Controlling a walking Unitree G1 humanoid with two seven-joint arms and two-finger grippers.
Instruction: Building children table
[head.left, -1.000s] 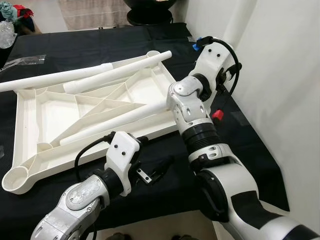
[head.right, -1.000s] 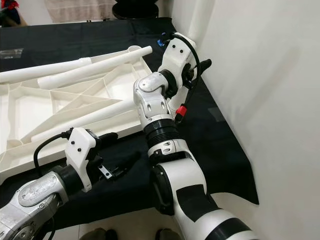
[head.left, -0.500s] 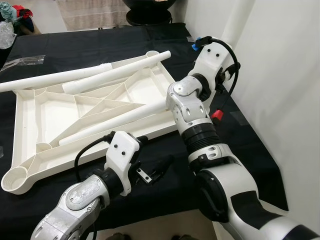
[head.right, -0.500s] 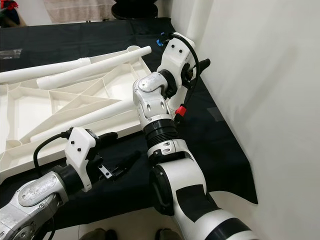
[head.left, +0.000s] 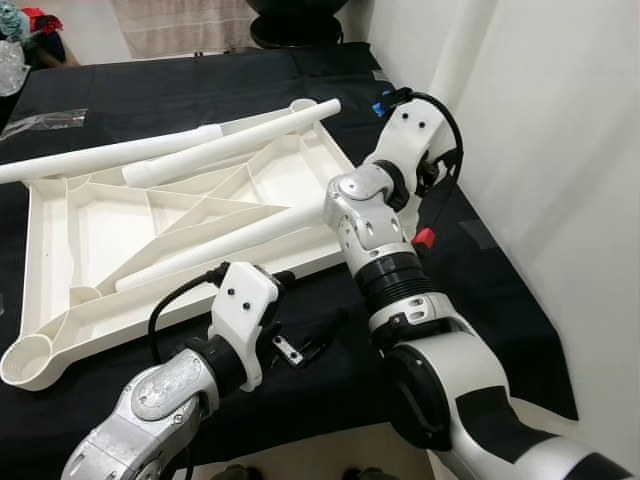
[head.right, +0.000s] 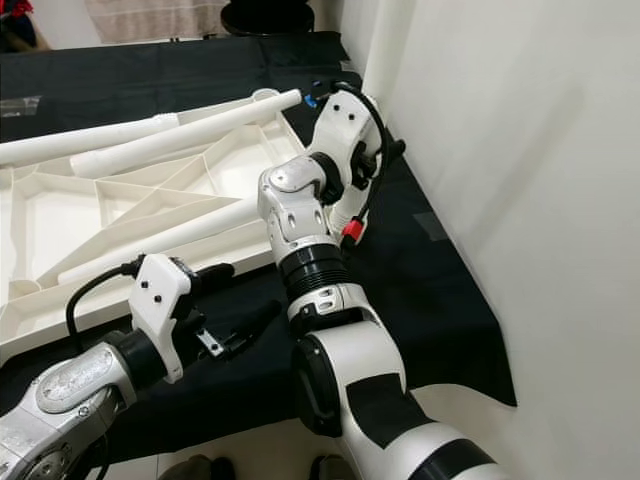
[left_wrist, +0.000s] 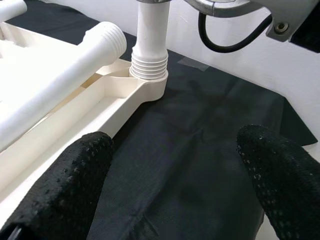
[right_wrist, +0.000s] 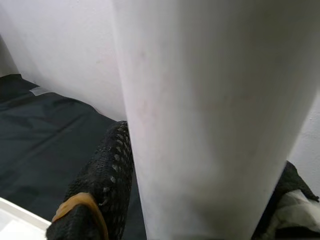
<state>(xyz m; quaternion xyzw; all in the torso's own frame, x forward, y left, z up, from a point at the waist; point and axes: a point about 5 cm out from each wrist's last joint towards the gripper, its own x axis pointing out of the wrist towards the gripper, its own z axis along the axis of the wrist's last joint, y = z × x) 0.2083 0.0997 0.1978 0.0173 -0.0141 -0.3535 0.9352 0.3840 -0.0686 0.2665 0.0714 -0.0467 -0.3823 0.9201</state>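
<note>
Black cloth (head.left: 150, 90) spread over a wide surface, with a white wall (head.left: 560, 150) close on the right. On the cloth, lying underside up, the ribbed white tabletop (head.left: 50, 230), with three loose legs across it: a long one (head.left: 100, 160) along the far edge, a second (head.left: 230, 145) beside it, and a third (head.left: 210, 245) slanting over the ribs. At the right corner, standing upright in its corner socket (left_wrist: 150, 87), a fourth leg (left_wrist: 151, 30), with several thread rings showing above the socket rim, so probably not yet screwed fully home. Clamped around that leg higher up, the right gripper (right_wrist: 200, 200), a black finger (right_wrist: 107, 185) pressed against each side of the tube. Hovering low over bare cloth just off the near edge of the tabletop, the left gripper (left_wrist: 175, 175), fingers spread wide and holding nothing. Against a second ago: right wrist and forearm shifted leftward toward the tabletop and turned somewhat, red tag on the cable lower and nearer; most likely a twist of the leg into its threads. Tabletop, loose legs and left gripper all where they were. One leg going in, three yet to fit.
</note>
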